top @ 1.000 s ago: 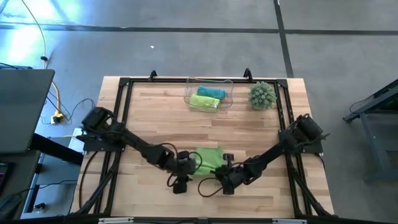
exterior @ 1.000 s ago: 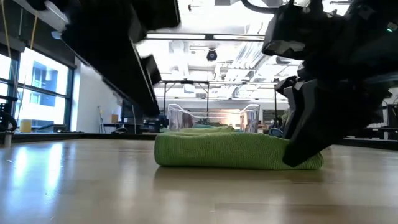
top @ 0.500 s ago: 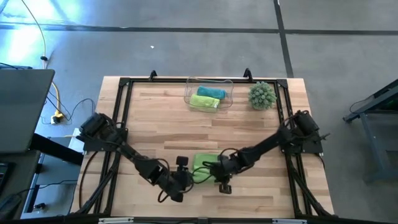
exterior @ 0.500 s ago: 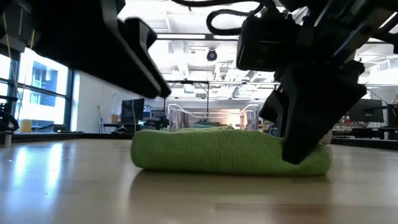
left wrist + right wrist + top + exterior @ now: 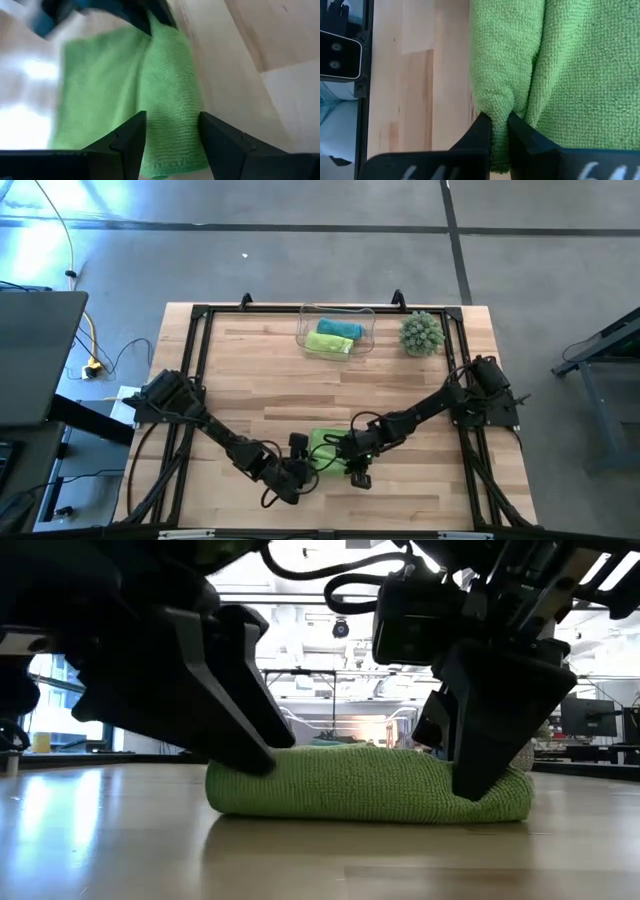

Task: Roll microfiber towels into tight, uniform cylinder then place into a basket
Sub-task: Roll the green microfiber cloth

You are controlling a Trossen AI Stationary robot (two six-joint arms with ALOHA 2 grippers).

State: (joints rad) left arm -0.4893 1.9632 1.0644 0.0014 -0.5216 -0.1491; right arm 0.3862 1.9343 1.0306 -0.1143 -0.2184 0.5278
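Observation:
A lime green microfiber towel (image 5: 325, 448), partly rolled, lies on the table near the front edge. Its thick rolled side (image 5: 370, 785) faces the low camera. My left gripper (image 5: 172, 116) is open, with one finger on each side of the roll's left end. At the roll's right end, my right gripper (image 5: 498, 117) is shut on the towel. The clear basket (image 5: 303, 335) stands at the far middle. It holds a teal rolled towel (image 5: 340, 329) and a green rolled towel (image 5: 330, 343). My left gripper stands astride the roll's left end (image 5: 172, 135). One finger (image 5: 250, 745) reaches the towel there, but I cannot tell whether it touches. My right gripper pinches a bunched fold of the towel (image 5: 497, 102) between its two fingertips, at the roll's right end. Its fingers slant down from above, and the towel rests on the table.
A round spiky green plant ball (image 5: 422, 333) sits at the far right beside the basket. A black frame (image 5: 200, 315) runs round the table's edges. Bare wood lies between the towel and the basket.
My left gripper has swung in toward the towel's left end and sunk lower, its wrist rolling. My right gripper has gone a little toward the table's left, turning as it went. The towel now lies nearer the front edge and is narrower and thicker than before.

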